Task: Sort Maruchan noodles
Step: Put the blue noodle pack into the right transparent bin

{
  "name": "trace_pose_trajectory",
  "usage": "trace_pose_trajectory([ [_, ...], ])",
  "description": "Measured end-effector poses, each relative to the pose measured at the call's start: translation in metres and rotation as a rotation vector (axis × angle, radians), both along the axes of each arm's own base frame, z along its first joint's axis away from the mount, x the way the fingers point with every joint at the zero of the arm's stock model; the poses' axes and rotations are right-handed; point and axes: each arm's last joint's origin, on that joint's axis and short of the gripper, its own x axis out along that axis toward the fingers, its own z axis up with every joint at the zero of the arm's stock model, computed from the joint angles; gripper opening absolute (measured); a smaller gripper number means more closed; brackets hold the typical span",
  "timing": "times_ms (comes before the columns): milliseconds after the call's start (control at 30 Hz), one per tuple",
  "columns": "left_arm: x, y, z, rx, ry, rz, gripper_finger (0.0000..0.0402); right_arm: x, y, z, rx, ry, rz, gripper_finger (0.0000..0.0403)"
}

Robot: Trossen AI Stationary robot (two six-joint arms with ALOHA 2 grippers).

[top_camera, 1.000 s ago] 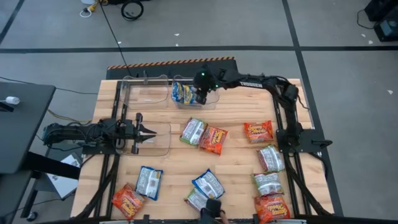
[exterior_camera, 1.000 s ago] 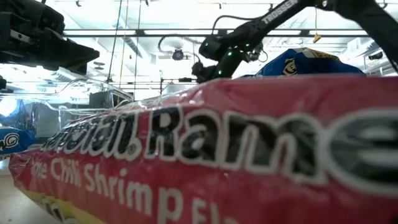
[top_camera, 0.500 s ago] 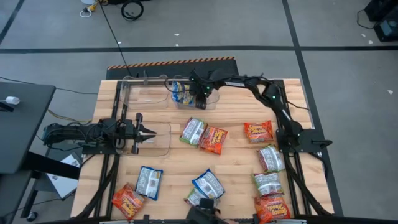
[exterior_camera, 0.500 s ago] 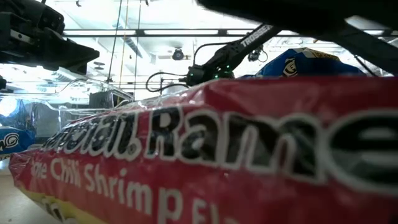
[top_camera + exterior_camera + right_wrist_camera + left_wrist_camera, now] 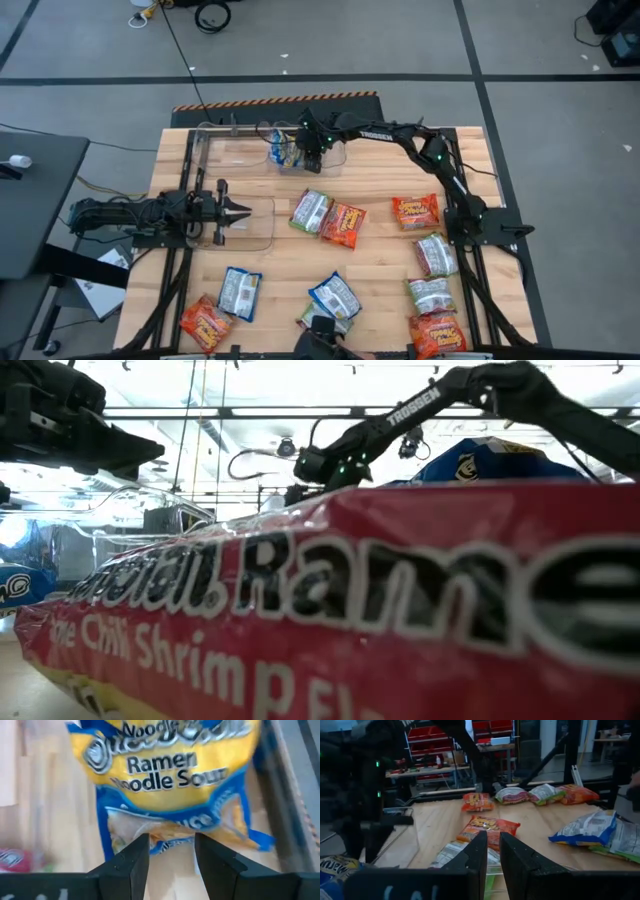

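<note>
Right tool (image 5: 300, 150): fingers parted, empty, over the far clear bin (image 5: 335, 160), where one blue-and-yellow packet (image 5: 167, 785) lies (apparently its sorting place). Left tool (image 5: 232, 211): nearly closed, empty, idle over the near bin (image 5: 262, 225). Remaining packets (image 5: 342, 224) scattered across the tabletop (image 5: 380, 265).

My work surface is a pale wooden table (image 5: 380, 255) on a grey floor crossed by dark lines (image 5: 520, 40). A yellow-and-black hazard strip (image 5: 275, 100) edges its far side. Clear plastic bins sit at the far edge (image 5: 232, 150) and on my left side (image 5: 255, 222). A dark side table (image 5: 35, 200) stands beyond my left. Red storage bins on shelving (image 5: 427, 740) fill the room behind.
</note>
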Motion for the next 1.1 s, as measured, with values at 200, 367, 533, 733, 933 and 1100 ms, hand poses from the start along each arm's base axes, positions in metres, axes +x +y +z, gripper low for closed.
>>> trace_pose_trajectory([
  [200, 0.0, 0.0, 0.0, -0.008, 0.0, 0.0, 0.0057, -0.026, 0.007, 0.053, -0.009, 0.016, -0.038, 0.0164],
  [367, 0.0, 0.0, 0.006, -0.346, -0.081, 0.0, 0.0057, -0.054, 0.014, 0.089, -0.009, 0.076, -0.077, 0.0164],
  [533, -0.002, 0.004, 0.019, -0.719, -0.209, 0.106, 0.0056, -0.063, 0.016, 0.086, 0.028, 0.166, -0.086, 0.0164],
  [733, -0.004, 0.003, 0.054, -0.684, -0.21, 0.053, 0.0039, -0.069, 0.02, 0.069, 0.05, 0.257, -0.057, 0.0164],
  [933, 0.003, 0.001, 0.091, -0.68, -0.078, 0.031, 0.0015, -0.076, 0.027, 0.047, 0.053, 0.363, -0.002, 0.0164],
  [1100, 0.012, -0.002, 0.122, -0.684, -0.029, -0.062, 0.0012, -0.086, 0.032, 0.04, 0.005, 0.53, 0.015, 0.0164],
])
